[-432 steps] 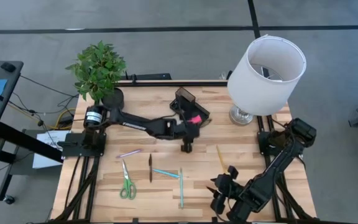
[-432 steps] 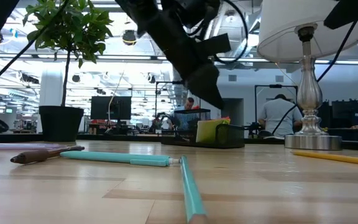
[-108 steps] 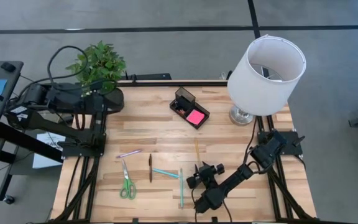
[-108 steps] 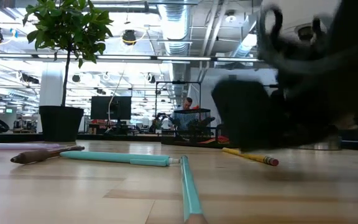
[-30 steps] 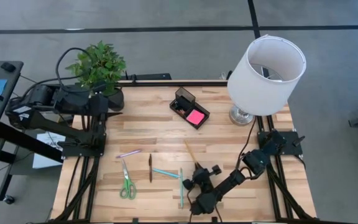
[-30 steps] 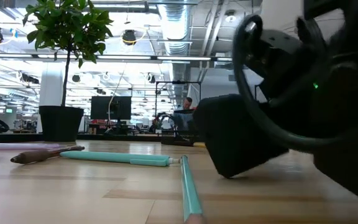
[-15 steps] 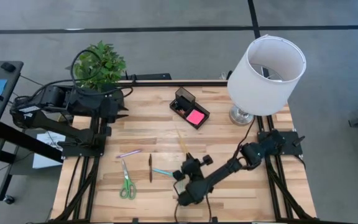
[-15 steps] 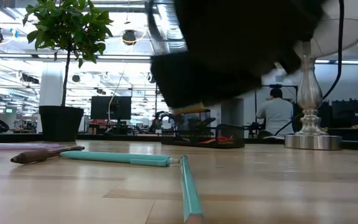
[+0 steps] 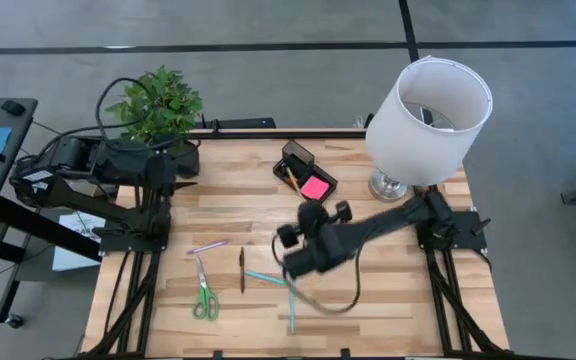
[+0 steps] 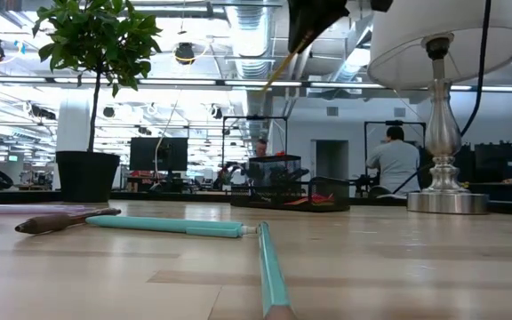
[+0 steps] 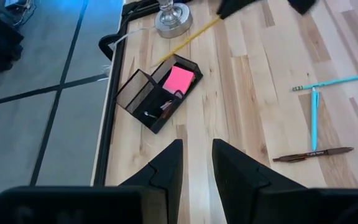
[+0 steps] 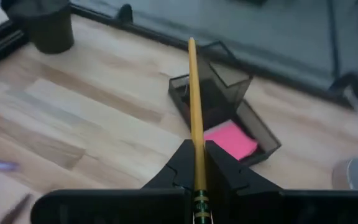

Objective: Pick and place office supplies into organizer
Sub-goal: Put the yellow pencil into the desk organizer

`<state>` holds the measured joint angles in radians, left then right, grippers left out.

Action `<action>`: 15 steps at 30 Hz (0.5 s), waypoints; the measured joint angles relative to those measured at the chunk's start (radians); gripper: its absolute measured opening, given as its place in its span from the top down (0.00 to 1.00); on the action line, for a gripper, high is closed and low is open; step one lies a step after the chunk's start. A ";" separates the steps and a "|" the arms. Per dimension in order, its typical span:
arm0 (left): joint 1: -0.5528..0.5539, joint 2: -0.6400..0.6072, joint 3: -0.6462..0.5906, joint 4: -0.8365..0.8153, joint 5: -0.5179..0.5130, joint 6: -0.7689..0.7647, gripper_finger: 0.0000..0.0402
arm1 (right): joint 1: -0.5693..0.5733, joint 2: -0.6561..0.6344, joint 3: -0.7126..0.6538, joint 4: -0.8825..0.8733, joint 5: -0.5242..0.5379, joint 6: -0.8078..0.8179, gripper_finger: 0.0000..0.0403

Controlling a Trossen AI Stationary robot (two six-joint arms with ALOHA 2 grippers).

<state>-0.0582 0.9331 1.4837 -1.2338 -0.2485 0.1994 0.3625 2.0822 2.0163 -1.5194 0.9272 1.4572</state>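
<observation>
**Pencil held above the table, organizer ahead**

Nearest the table's front edge, at the lower left of the high view, the green-handled scissors (image 9: 204, 296) are seen lying flat, with a dark pen (image 9: 242, 270) and two teal pens (image 9: 266, 279) beside them and a pale pen (image 9: 209, 246) just behind. None of these is touched by either arm.

Toward the middle of the high view, the right gripper (image 9: 312, 222) is stretched in from the right edge. In its own wrist view the fingers (image 12: 180, 160) are seen clamped tight on the yellow pencil (image 12: 194, 102), gripped near its lower end so that most of its length sticks out forward. In the low view the pencil (image 10: 278, 66) is shown raised well clear of the table, slanting down from the top of the frame.

Farther back, at the upper middle of the high view, the organizer (image 9: 304, 174) is set at an angle, the pink sticky-note pad (image 9: 315, 188) already lying in its low tray. The pencil's free end is judged to be over or just beside the taller section.

At the upper left of the high view the left gripper (image 11: 196, 163) waits by the potted plant (image 9: 158, 110), its fingers a narrow gap apart and nothing held between them.

The main risk is judged to be the long overhang: if the tip is lowered onto the rim instead of into a slot, the light organizer could be pushed or tipped, or the pencil levered out of the grip. A release made too high or at this slant could let the pencil bounce out toward the white lamp (image 9: 428, 112).
</observation>
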 joint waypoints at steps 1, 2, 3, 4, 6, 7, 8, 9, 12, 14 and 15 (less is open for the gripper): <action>0.000 -0.005 0.000 -0.009 0.000 -0.001 0.80 | -0.018 -0.020 0.000 0.017 -0.040 -0.025 0.98; 0.000 -0.014 0.000 -0.018 0.000 -0.001 0.80 | -0.038 -0.037 0.000 0.035 -0.084 -0.056 0.98; 0.000 -0.021 0.000 -0.024 0.000 -0.002 0.80 | -0.057 -0.049 0.000 0.046 -0.130 -0.086 0.98; 0.000 -0.026 0.000 -0.025 0.000 -0.002 0.80 | -0.080 -0.056 0.000 0.054 -0.174 -0.109 0.98; 0.000 -0.035 0.000 -0.033 0.000 -0.002 0.80 | -0.124 -0.059 0.000 0.064 -0.229 -0.137 0.98; 0.000 -0.041 0.000 -0.036 0.000 -0.002 0.80 | -0.145 -0.061 0.000 0.062 -0.243 -0.147 0.98; 0.000 -0.046 0.000 -0.036 0.000 -0.003 0.80 | -0.165 -0.063 0.000 0.065 -0.249 -0.149 0.98; 0.000 -0.053 0.000 -0.036 0.001 -0.003 0.80 | -0.184 -0.065 0.000 0.072 -0.251 -0.149 0.98; 0.000 -0.072 0.000 -0.036 0.001 -0.004 0.80 | -0.229 -0.067 0.000 0.102 -0.249 -0.149 0.98; 0.000 -0.083 0.000 -0.036 0.001 -0.004 0.80 | -0.252 -0.067 0.000 0.114 -0.250 -0.149 0.98; 0.000 -0.088 0.000 -0.036 0.001 -0.004 0.80 | -0.263 -0.067 0.000 0.121 -0.252 -0.149 0.98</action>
<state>-0.0582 0.8450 1.4837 -1.2697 -0.2474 0.1955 0.0993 2.0155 2.0163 -1.3980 0.6748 1.3087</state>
